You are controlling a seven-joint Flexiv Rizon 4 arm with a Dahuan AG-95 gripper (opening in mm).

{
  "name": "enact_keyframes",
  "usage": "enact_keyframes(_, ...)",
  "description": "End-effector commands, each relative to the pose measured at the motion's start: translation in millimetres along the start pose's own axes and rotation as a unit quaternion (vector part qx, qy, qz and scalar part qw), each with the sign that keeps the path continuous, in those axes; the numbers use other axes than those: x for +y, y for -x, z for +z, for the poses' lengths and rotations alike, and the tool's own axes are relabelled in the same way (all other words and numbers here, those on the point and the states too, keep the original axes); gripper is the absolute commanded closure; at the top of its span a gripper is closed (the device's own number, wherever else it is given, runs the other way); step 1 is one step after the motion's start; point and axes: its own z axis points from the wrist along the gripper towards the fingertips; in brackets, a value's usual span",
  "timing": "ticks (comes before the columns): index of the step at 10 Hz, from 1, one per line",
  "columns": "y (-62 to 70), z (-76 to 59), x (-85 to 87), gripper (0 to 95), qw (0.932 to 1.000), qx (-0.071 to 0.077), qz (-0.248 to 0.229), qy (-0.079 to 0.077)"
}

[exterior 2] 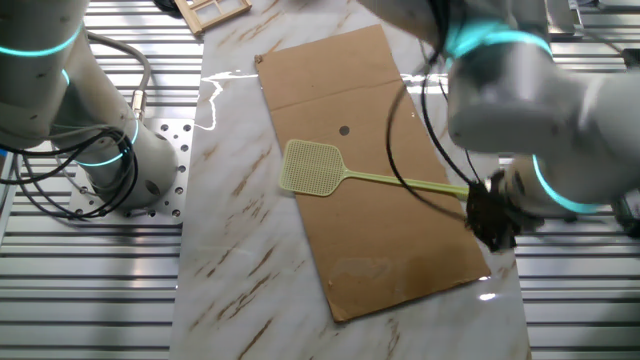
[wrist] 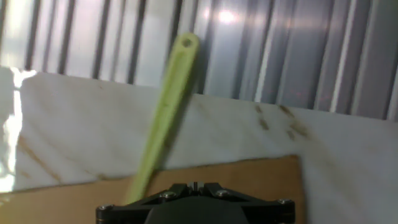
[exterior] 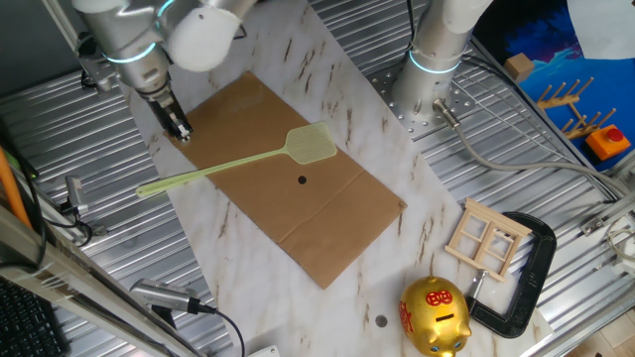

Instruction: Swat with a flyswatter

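The pale yellow-green flyswatter [exterior: 311, 145] lies flat on a brown cardboard sheet [exterior: 327, 228]. Its long handle runs out left onto the marble slab. In the other fixed view its mesh head [exterior 2: 311, 167] points left. My gripper [exterior: 180, 129] hangs above the cardboard's far left corner, just beyond the handle, with its jaws together and nothing between them. In the hand view the handle [wrist: 165, 112] runs to the left of my gripper [wrist: 196, 185] and is not between the fingers. A small black dot [exterior: 302, 179] sits on the cardboard near the head.
A golden piggy bank [exterior: 434, 315], a small wooden frame [exterior: 486, 238] and a black clamp [exterior: 531, 283] lie at the front right. A second arm's base [exterior: 435, 69] stands at the back. Ribbed metal [exterior: 516, 169] surrounds the marble slab.
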Motion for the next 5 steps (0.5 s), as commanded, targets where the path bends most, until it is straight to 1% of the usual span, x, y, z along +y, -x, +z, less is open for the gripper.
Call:
enact_keyframes(1,-20.8,6.0,-34.4,95.0,0.9970,-0.001,-0.077,-0.002)
enact_keyframes(2,-26.5,6.2,-37.9,95.0,0.9962,0.002,-0.087,-0.009)
enact_keyframes(3,-26.5,6.2,-37.9,95.0,0.9956,0.004,-0.093,-0.013)
enact_keyframes(5,-27.1,5.9,-37.5,95.0,0.9939,0.003,-0.110,-0.010)
